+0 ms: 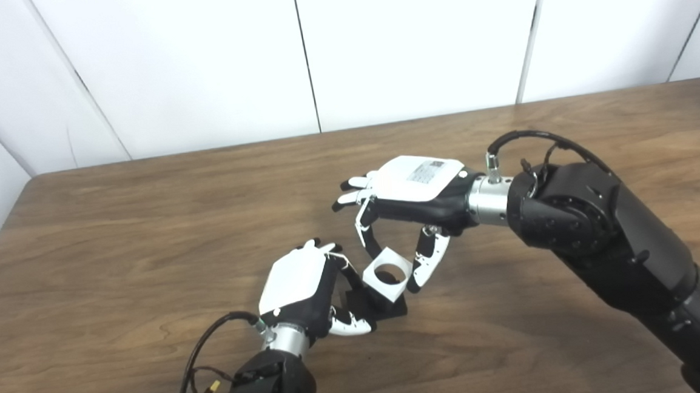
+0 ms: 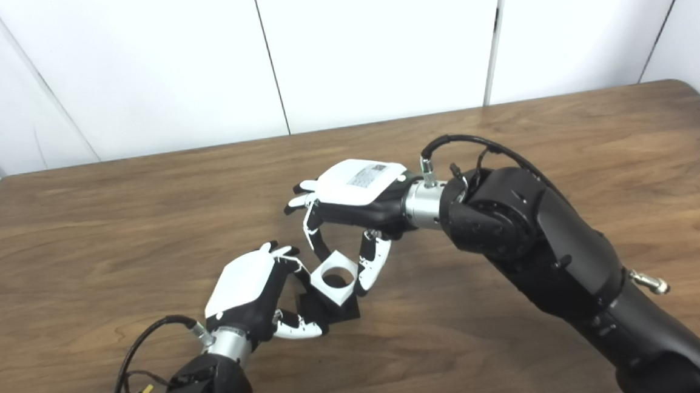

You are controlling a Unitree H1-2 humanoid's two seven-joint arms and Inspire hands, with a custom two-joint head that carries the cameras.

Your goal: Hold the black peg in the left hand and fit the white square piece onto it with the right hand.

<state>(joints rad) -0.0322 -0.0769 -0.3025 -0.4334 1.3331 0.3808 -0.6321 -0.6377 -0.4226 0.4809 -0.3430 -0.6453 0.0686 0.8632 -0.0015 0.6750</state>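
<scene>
1. Table (image 1: 115, 235): brown wood grain, bare at the left. A hard surface, so a dropped part would likely bounce or slide away.

2. Left hand (image 1: 304, 287): low over the middle of the table, white back facing up. Fingers curl round the black peg (image 1: 387, 306); the thumb lies along its near side. How firm the hold is cannot be told, since the hand's own back hides most of the contact. Risk: a loose hold would let the peg tilt or twist under downward pressure.

3. Black peg: a dark block just right of the left hand, mostly covered by the white piece; its base seems to be on or just above the table. The upright post itself is not visible, so alignment cannot be confirmed.

4. White square piece (image 1: 385, 274): tilted, round hole facing up toward the camera, directly over the peg and touching or nearly touching it. Risk: a tilted approach may jam the hole on the post's edge.

5. Right hand (image 1: 413, 189): above the piece, palm down. One finger and the thumb pinch the piece's opposite sides; the other fingers stretch out leftward, apart. Risk: a two-point pinch may let the piece pivot or slip free if pushed hard.
</scene>
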